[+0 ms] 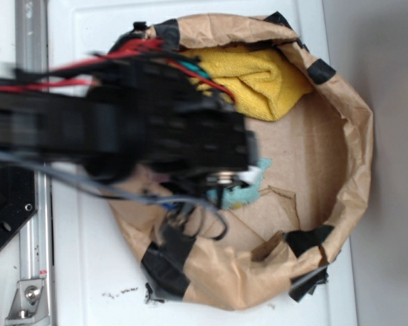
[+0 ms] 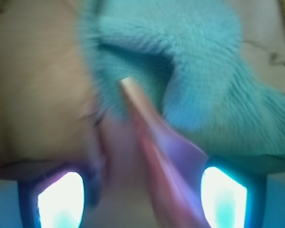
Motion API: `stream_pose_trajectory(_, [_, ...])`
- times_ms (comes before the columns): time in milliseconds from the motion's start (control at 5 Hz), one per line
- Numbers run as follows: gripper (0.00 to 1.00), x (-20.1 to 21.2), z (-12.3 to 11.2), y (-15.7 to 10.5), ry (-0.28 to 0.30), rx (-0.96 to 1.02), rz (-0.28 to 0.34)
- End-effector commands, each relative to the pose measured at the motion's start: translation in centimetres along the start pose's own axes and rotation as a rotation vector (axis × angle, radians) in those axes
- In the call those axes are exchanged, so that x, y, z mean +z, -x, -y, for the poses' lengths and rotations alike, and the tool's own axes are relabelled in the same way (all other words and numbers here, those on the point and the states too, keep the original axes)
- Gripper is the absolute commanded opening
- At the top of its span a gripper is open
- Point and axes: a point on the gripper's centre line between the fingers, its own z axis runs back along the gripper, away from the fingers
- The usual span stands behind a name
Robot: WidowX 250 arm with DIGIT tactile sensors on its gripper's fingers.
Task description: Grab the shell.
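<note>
In the wrist view the shell [image 2: 149, 152] fills the gap between my two fingers, blurred and pinkish-tan. Its long pointed tail reaches up over a teal cloth [image 2: 199, 71]. My gripper [image 2: 142, 194] is shut on the shell, whose sides meet the left finger [image 2: 61, 202] and the right finger [image 2: 223, 199]. In the exterior view the gripper [image 1: 224, 182] hangs inside a brown paper basket [image 1: 350, 136], above the teal cloth [image 1: 251, 195]. The black arm hides the shell there.
A folded yellow cloth [image 1: 262, 78] lies at the back of the basket. Black tape patches [image 1: 166, 268] sit on the basket's crumpled rim. The basket stands on a white surface [image 1: 81, 272], with a metal rail [image 1: 30, 34] on the left.
</note>
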Motion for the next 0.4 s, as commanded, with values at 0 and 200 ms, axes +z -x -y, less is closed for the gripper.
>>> stream_pose_trajectory(0, [0.00,-0.09,1.14,0.32,-0.033,0.059,-0.048])
stream_pose_trajectory(200, [0.00,-0.02,1.25,0.54,-0.035,0.019,-0.046])
